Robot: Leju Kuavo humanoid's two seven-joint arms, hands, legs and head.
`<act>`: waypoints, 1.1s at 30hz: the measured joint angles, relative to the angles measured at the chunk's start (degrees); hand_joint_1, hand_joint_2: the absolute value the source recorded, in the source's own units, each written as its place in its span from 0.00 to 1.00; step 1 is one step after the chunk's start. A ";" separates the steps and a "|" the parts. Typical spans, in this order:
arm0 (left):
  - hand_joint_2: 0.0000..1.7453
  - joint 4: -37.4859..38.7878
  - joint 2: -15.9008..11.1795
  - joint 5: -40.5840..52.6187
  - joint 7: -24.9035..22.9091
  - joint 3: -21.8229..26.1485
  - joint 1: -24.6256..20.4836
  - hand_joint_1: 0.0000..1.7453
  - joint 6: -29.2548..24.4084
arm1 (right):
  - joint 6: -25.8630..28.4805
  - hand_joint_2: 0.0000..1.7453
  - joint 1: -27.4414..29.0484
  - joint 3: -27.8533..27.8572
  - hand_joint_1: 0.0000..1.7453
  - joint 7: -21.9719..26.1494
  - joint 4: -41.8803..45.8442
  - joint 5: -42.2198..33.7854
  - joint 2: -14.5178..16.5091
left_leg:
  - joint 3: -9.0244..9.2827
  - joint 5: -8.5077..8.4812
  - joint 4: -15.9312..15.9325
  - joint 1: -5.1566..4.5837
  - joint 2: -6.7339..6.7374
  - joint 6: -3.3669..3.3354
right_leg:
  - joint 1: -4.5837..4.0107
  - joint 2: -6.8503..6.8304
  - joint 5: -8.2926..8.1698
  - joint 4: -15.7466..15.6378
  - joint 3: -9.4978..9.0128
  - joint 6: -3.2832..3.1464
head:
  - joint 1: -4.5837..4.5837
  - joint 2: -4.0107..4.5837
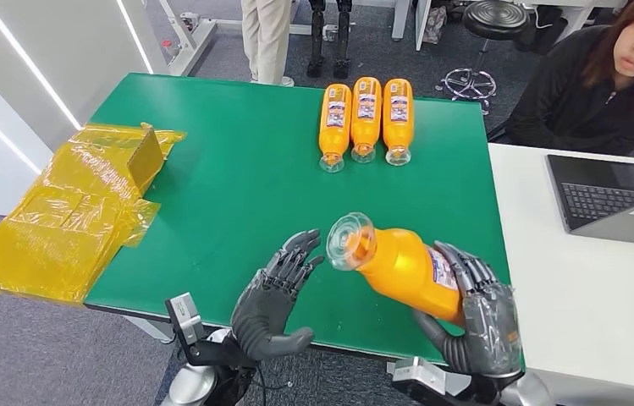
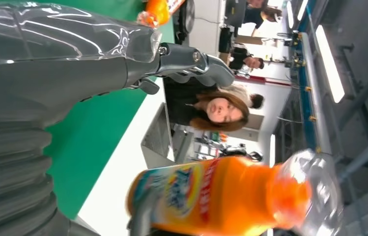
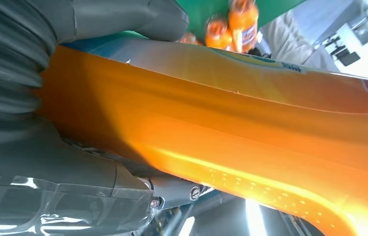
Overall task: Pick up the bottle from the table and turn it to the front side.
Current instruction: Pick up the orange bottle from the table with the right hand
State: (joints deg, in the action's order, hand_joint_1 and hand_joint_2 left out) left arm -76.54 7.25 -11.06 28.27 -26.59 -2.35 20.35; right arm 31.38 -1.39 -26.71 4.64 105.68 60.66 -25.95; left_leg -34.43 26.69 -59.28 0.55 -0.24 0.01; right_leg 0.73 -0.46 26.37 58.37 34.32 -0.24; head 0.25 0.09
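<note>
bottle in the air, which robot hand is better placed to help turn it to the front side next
Left. The right robot hand already grips the orange bottle around its body, lifted off the green table. The left robot hand is open, holding nothing, just beside the bottle's clear cap, so it looks free to take that end.

No wording can be read anywhere. The label on the orange plastic bottle [image 2: 211,196] shows blue characters and a red strip of print, both too blurred to make out. The labels on the three orange bottles lying on the green worktop [image 1: 365,118] are too small to read.
</note>
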 joint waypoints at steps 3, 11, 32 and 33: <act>1.00 0.13 0.42 -4.46 -1.31 -0.02 -0.66 0.00 0.81 | 0.26 1.00 2.42 -1.47 1.00 0.32 0.00 0.46 2.03 | 0.00 0.00 0.01 0.00 0.01 0.00 | 0.00 0.01 0.00 0.00 0.01 0.00 | 0.00 0.00; 1.00 -2.69 0.59 -12.92 -4.41 -0.03 -1.30 0.00 2.27 | -2.25 1.00 3.87 -5.34 1.00 0.83 -2.20 0.68 7.15 | 0.01 0.00 0.02 0.00 0.04 0.01 | 0.00 0.05 0.01 0.01 0.01 -0.01 | 0.00 0.00; 1.00 -7.64 -0.34 -7.72 -2.45 -2.39 -5.16 0.09 -0.99 | -6.72 1.00 0.11 -12.70 1.00 5.27 -9.08 -11.32 16.29 | 0.04 -0.03 0.02 0.00 0.09 0.03 | 0.00 0.07 -0.01 0.03 0.00 -0.02 | 0.01 0.00; 1.00 -7.64 -0.34 -7.65 -2.36 -2.39 -5.35 0.34 -1.14 | -6.91 1.00 -0.23 -12.90 1.00 5.32 -9.29 -11.41 16.57 | 0.04 -0.03 0.02 0.00 0.09 0.04 | 0.00 0.08 -0.01 0.04 0.00 -0.02 | 0.00 0.00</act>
State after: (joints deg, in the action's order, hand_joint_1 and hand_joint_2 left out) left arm -84.19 6.91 -18.72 25.91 -28.98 -7.70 19.21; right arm 24.47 -1.62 -39.61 9.95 96.39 49.25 -9.38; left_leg -34.39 26.66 -59.26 0.55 -0.14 0.04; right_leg 0.73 -0.38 26.36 58.41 34.32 -0.27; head 0.25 0.09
